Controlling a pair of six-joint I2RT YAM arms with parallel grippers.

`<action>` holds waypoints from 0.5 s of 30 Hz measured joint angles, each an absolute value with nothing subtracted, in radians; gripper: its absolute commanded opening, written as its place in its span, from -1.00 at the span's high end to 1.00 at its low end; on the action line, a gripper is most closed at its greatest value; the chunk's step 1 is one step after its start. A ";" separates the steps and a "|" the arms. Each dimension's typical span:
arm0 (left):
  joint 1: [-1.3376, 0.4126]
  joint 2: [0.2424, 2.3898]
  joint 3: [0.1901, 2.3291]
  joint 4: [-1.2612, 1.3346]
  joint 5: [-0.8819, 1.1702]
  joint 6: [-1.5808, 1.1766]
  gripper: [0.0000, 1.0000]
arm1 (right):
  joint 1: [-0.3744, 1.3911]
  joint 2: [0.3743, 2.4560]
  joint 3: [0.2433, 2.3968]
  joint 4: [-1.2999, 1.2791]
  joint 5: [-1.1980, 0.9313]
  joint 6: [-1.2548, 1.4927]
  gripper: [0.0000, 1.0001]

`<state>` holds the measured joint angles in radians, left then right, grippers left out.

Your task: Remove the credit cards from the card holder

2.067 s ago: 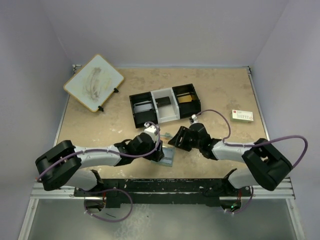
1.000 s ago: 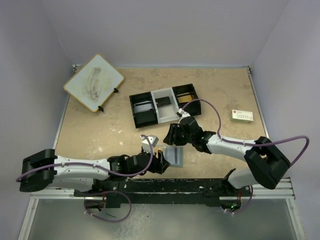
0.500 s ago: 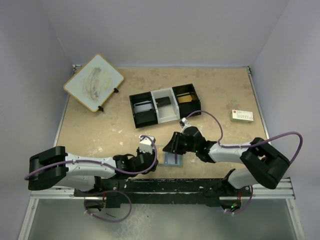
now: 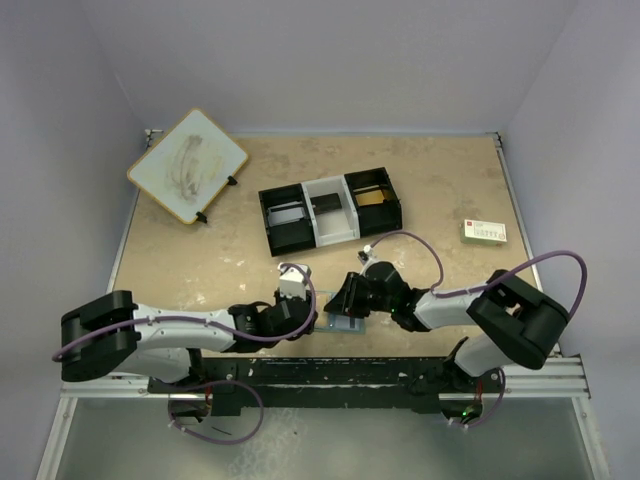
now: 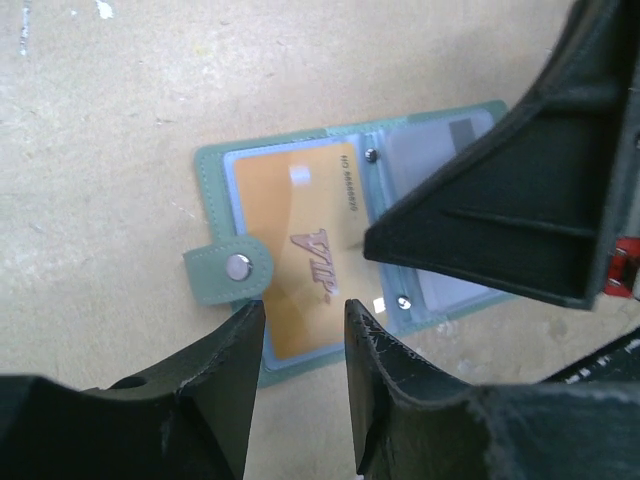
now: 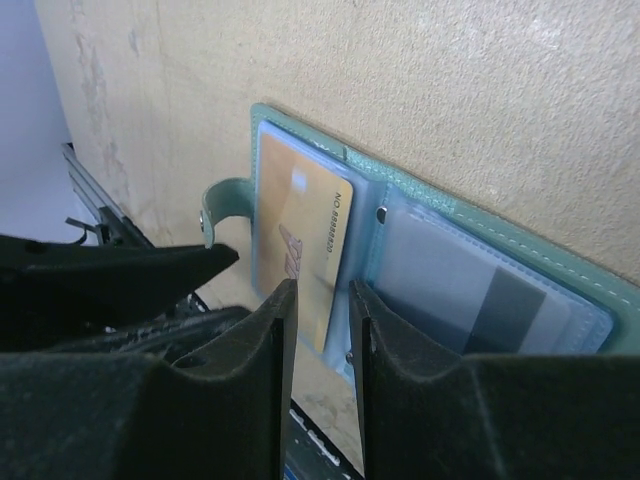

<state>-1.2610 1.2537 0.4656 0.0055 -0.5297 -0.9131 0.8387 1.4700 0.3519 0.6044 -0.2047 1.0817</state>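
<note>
At the far left corner of the beige table [image 4: 200, 270] sits a white, wood-rimmed rectangular board [image 4: 188, 165]. Near the middle of the near edge, the left pincer [image 5: 305, 318] is low over the flat grey-green folding card holder [image 5: 212, 200], which lies spread open on the table. Its fingers stand a narrow gap apart above the orange-gold plastic card [image 5: 300, 235], clamping nothing that shows. That card sits in the holder's pocket nearer the left arm, with a pale bluish-grey card [image 6: 480, 290] in the other. The right pincer [image 6: 322, 300], likewise narrowly parted, hangs over the fold; whether it touches cannot be told. Farther back stands a black-and-white three-compartment tray [image 4: 330, 212]. Toward the right edge lies a small white printed box [image 4: 484, 232].
</note>
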 measured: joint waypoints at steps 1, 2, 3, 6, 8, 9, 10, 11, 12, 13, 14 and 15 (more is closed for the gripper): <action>-1.249 1.262 0.466 0.010 -0.525 -0.913 0.31 | 0.839 1.472 0.350 0.611 -0.204 1.087 0.40; -1.235 1.272 0.466 0.011 -0.521 -0.912 0.32 | 0.839 1.473 0.346 0.618 -0.202 1.093 0.41; -1.230 1.282 0.466 0.012 -0.516 -0.910 0.32 | 0.839 1.473 0.342 0.624 -0.200 1.097 0.42; -1.200 1.304 0.466 0.012 -0.501 -0.905 0.37 | 0.839 1.473 0.333 0.638 -0.199 1.109 0.43; -1.198 1.309 0.466 0.015 -0.495 -0.902 0.44 | 0.839 1.473 0.330 0.642 -0.198 1.114 0.44; -1.198 1.312 0.466 0.017 -0.490 -0.900 0.48 | 0.839 1.473 0.330 0.643 -0.197 1.116 0.45; -1.198 1.317 0.466 0.020 -0.485 -0.898 0.52 | 0.839 1.473 0.329 0.644 -0.197 1.117 0.49; -1.198 1.322 0.466 0.023 -0.483 -0.897 0.56 | 0.839 1.473 0.329 0.647 -0.197 1.117 0.53; -1.198 1.326 0.466 0.025 -0.483 -0.897 0.59 | 0.839 1.475 0.327 0.652 -0.198 1.117 0.54; -1.198 1.329 0.466 0.028 -0.482 -0.897 0.62 | 0.839 1.478 0.325 0.658 -0.199 1.118 0.54; -1.198 1.332 0.466 0.030 -0.482 -0.896 0.65 | 0.839 1.483 0.325 0.664 -0.201 1.119 0.54; -1.198 1.335 0.466 0.032 -0.482 -0.895 0.67 | 0.839 1.486 0.324 0.670 -0.202 1.119 0.55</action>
<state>-1.1976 1.3354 0.4660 0.0322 -0.4820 -0.8948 0.8394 1.4860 0.3244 0.6697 -0.2020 1.1191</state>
